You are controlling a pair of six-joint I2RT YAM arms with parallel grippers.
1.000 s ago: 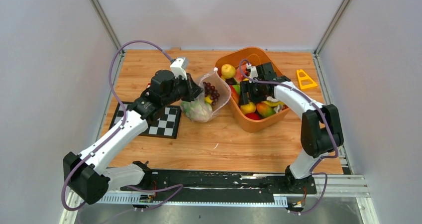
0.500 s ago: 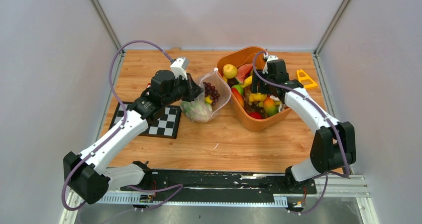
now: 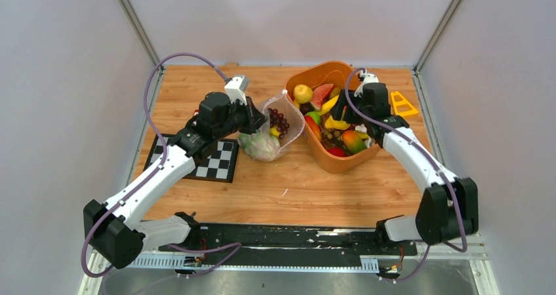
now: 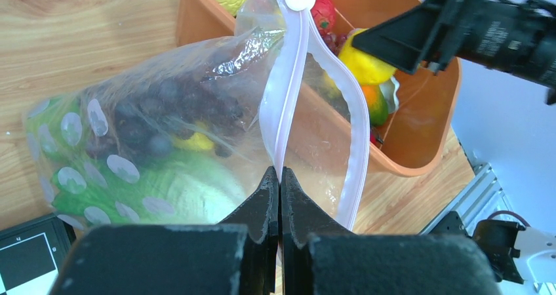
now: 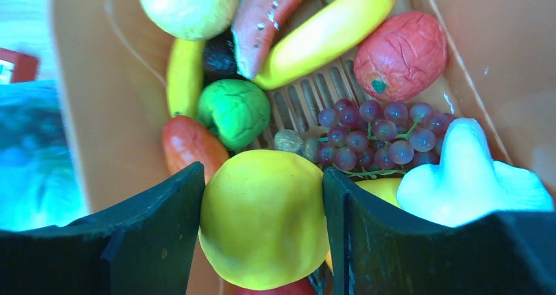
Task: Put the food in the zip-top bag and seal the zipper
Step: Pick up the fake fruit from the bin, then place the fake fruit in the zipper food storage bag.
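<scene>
The zip-top bag (image 3: 272, 136) sits near the middle of the table (image 3: 295, 190), just beside the orange basket (image 3: 336, 164), at the basket's 9 o'clock. Inside the bag lie a dark grape bunch (image 4: 164, 111), a green cabbage (image 4: 174, 190) and a small yellow piece (image 4: 192, 141). The basket, at about 1 o'clock on the table, holds a watermelon slice (image 5: 265, 16), a banana (image 5: 324, 29), a wrinkled red fruit (image 5: 403, 52), a second grape bunch (image 5: 377, 131), a green piece (image 5: 234, 111), a pale round fruit (image 5: 187, 3) and a white piece (image 5: 465, 170).

The left tool (image 4: 280, 183) is pressed together, pinching the zipper (image 4: 288, 78) at the bag's mouth; the two sides of the strip part above the pinch, so the mouth gapes. The right tool (image 5: 262, 196), over the basket, stands partly spread and is clamped on a yellow fruit (image 5: 262, 233) that touches both fingers.

The top view shows the checkerboard (image 3: 219, 160) at the bag's 8 o'clock and an orange triangle (image 3: 402, 103) at the basket's 3 o'clock. Only the left wrist view shows the bag's pale dots and the pinch itself. The right wrist view alone shows the basket's slotted floor.
</scene>
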